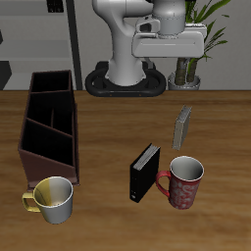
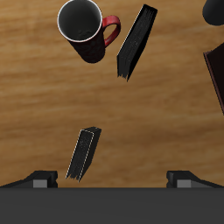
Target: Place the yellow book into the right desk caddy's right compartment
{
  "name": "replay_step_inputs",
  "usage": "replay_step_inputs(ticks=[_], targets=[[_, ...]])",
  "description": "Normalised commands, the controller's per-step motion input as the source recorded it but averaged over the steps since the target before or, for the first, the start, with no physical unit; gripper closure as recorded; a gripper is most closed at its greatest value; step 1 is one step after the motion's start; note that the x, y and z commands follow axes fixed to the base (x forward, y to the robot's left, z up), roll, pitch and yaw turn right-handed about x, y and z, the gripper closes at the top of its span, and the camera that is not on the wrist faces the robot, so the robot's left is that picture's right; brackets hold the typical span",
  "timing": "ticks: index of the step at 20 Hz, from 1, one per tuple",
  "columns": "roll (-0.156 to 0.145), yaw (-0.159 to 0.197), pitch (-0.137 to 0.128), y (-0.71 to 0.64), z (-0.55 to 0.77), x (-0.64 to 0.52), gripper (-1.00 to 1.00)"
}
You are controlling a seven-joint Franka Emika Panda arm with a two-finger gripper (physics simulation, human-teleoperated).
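The yellow book is small and thin with a dull yellowish-grey cover. It stands upright on the table, behind the red mug. It also shows in the wrist view. The right desk caddy is a long dark reddish-brown open-topped box with inner partitions, across the table from the book. Only its edge shows in the wrist view. My gripper is high above the table's back part, open and empty. In the wrist view its fingertips stand wide apart, with the yellow book below and between them.
A thicker black book stands upright beside a red mug near the front edge; both show in the wrist view, book and mug. A yellow mug sits in front of the caddy. The robot's base is at the back.
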Motion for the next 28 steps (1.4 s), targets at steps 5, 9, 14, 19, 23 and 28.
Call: replay_step_inputs(ticks=[5, 9, 14, 19, 23, 28], targets=[[0.063, -0.022, 0.000, 0.20, -0.24, -0.14, -1.00], [-0.007, -0.038, 0.022, 0.08, -0.26, -0.03, -1.00], [0.008, 0.006, -0.019, 0.24, -0.31, -0.06, -1.00], [-0.031, -0.039, 0.022, 0.07, -0.26, -0.01, -1.00], [-0.010, 0.050, 0.010, 0.25, -0.36, -0.08, -1.00], [-0.035, 0.000, 0.003, 0.11, -0.17, 0.07, -1.00]])
